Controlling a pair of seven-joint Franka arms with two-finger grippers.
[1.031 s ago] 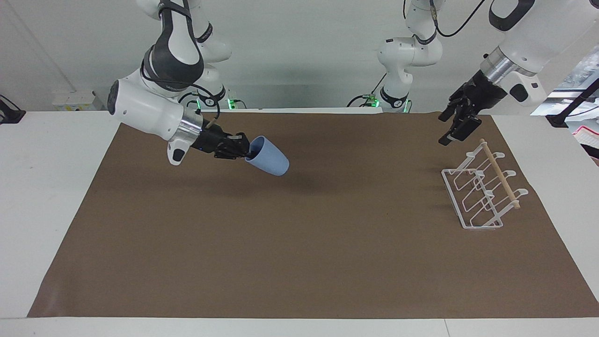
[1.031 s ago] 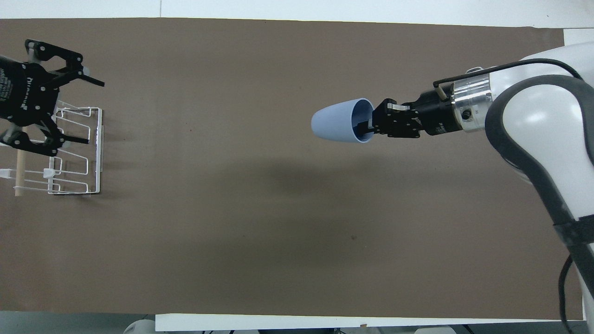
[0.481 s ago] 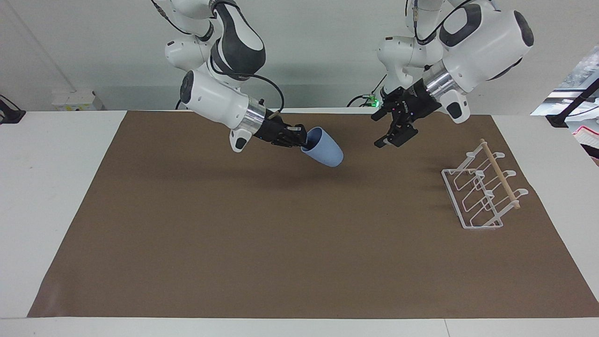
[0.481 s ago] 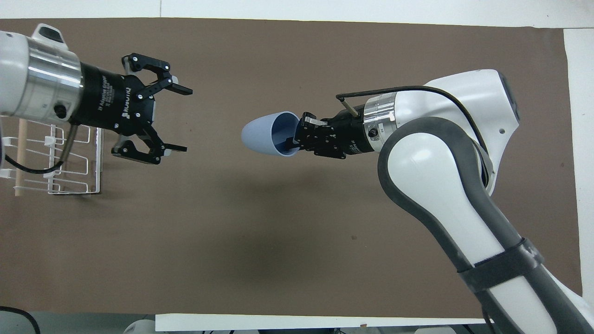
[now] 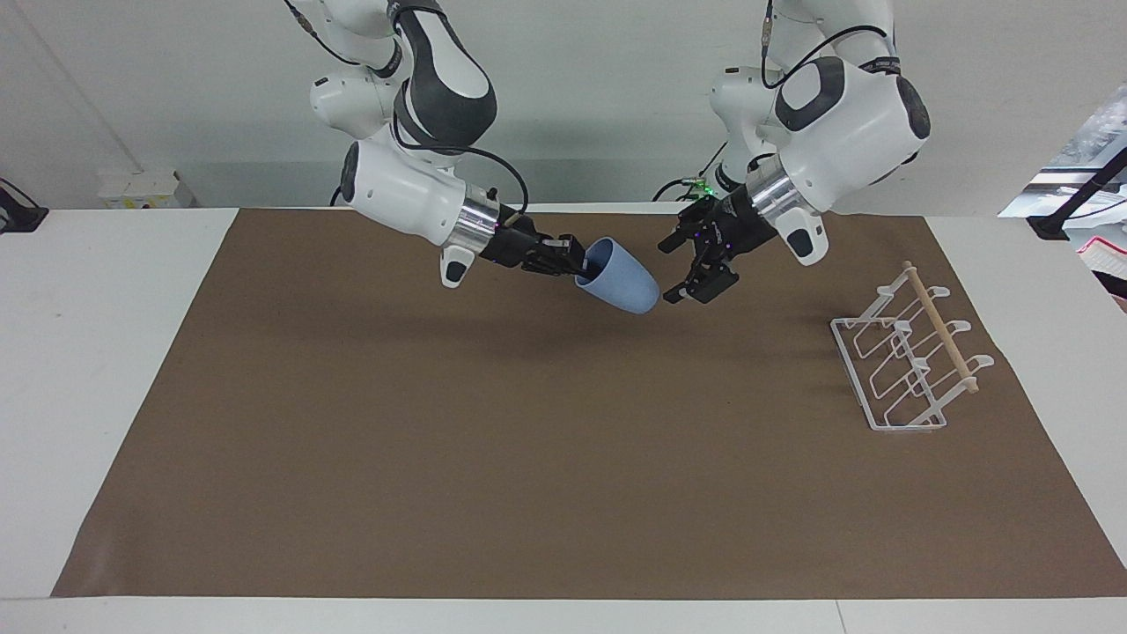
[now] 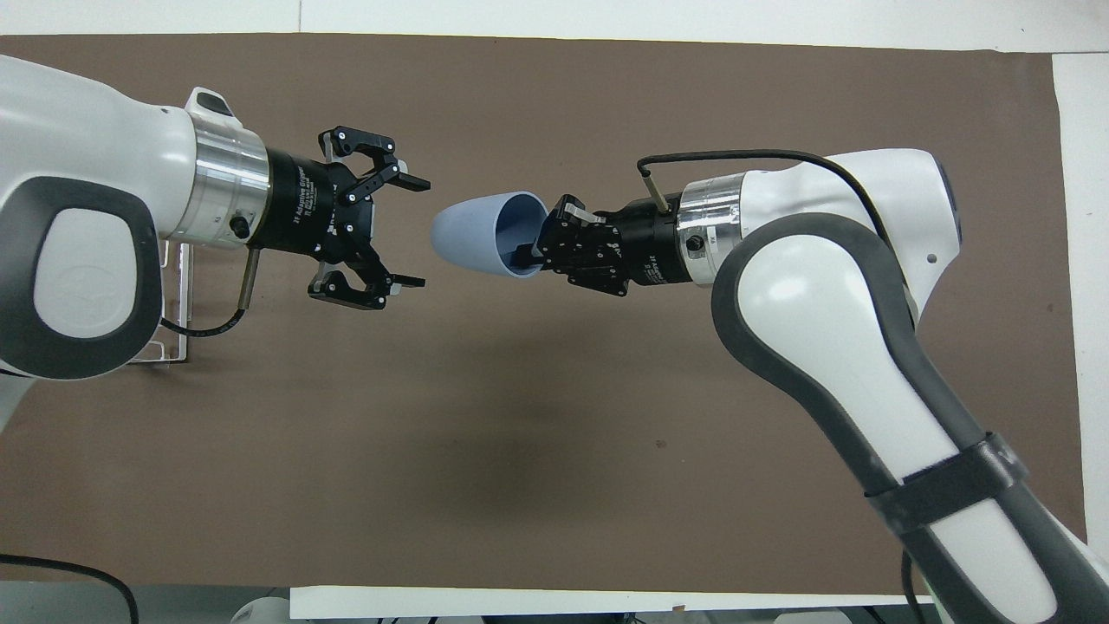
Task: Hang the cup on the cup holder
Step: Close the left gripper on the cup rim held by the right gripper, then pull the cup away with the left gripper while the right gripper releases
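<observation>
The right claw is clamped on the rim of the light blue cup, one finger inside the mouth and one outside, and holds it in the air over the middle of the brown mat that covers the worktop, toward the edge where the robots stand. The cup lies tilted, its mouth toward the right claw and its closed base pointing at the left claw and slightly down. The left claw hangs in the air just beside that base, apart from it, its fingers spread wide and aimed at the cup. The white wire cup holder, with its wooden rod across the top, stands on the mat near the left arm's end of the worktop, well apart from both claws.
</observation>
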